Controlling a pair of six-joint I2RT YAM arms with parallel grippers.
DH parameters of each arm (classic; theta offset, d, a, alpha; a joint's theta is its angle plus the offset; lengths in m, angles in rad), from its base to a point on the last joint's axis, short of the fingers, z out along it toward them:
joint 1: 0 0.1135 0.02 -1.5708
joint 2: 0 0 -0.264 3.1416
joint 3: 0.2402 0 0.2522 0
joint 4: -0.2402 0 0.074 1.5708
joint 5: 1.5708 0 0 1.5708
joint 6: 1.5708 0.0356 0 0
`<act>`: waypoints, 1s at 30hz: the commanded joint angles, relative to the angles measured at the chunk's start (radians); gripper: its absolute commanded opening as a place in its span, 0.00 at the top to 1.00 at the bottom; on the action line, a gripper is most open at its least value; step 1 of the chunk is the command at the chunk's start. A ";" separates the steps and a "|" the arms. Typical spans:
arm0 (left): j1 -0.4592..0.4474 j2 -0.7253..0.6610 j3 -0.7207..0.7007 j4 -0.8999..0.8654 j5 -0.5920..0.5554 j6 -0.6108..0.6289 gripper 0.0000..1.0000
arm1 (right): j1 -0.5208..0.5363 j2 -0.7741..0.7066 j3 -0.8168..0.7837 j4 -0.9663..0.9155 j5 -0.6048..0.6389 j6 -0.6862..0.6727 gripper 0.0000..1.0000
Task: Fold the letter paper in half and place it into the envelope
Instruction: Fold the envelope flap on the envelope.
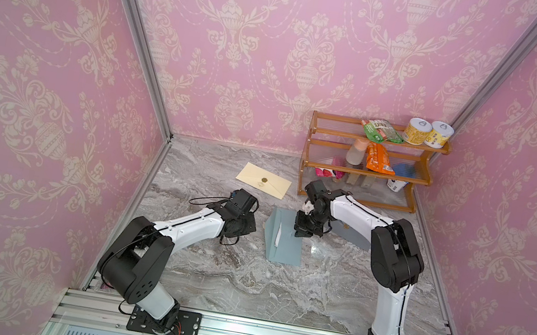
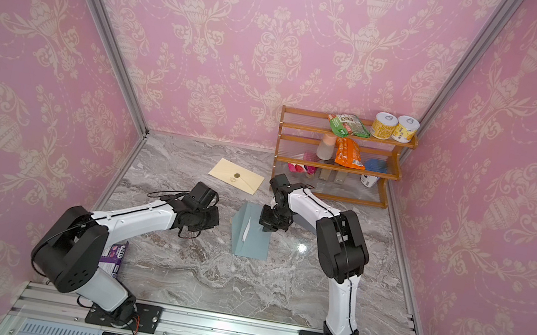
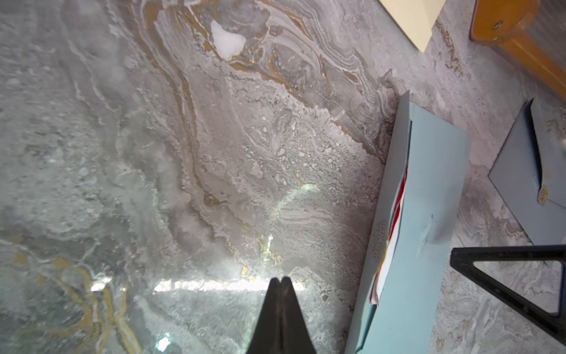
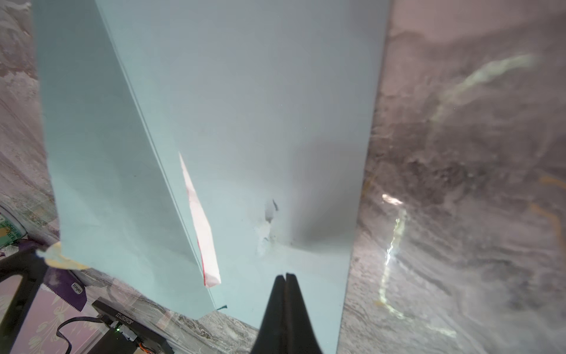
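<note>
At the middle of the tabletop (image 1: 240,281): I see a pale blue envelope (image 1: 286,249) lying flat, its flap (image 4: 101,159) thrown open to one side.
Letter paper (image 4: 200,226): white with a red edge, it sits mostly inside the envelope. Only a thin strip shows at the mouth, between flap and pocket.
Right tool (image 4: 286,275): pressed together and holding nothing, tips low over the envelope's pocket near one edge. I cannot tell whether they touch it.
Left tool (image 3: 281,279): pressed together and empty, over bare marble just beside the envelope's flap side.
Done, as I judge it: the fold looks made, since the sheet fits the pocket, and the insertion is nearly complete.
Left, as I judge it: nudging the last strip fully into the pocket. Closing the flap is not asked for.
Other things: a cream envelope (image 1: 264,180) lies farther back, a darker blue envelope (image 3: 526,184) lies under my right arm, and a wooden rack (image 1: 310,153) of groceries stands in the far corner. All are apart from the work.
</note>
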 commanded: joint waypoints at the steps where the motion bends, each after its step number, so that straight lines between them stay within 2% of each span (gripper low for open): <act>1: -0.007 0.061 0.041 0.047 0.077 0.024 1.00 | 0.011 0.038 0.021 -0.033 0.028 0.000 1.00; 9: -0.040 0.203 0.146 0.137 0.146 -0.005 1.00 | 0.018 0.099 0.014 0.019 -0.063 0.055 1.00; 13: -0.076 0.260 0.218 0.144 0.166 -0.005 1.00 | 0.017 0.094 0.009 0.025 -0.066 0.058 1.00; 20: -0.124 0.382 0.332 0.056 0.177 0.000 1.00 | 0.013 0.060 -0.016 0.077 -0.114 0.100 1.00; 30: -0.126 0.429 0.287 0.069 0.206 -0.003 1.00 | 0.000 -0.061 -0.077 0.159 -0.214 0.150 1.00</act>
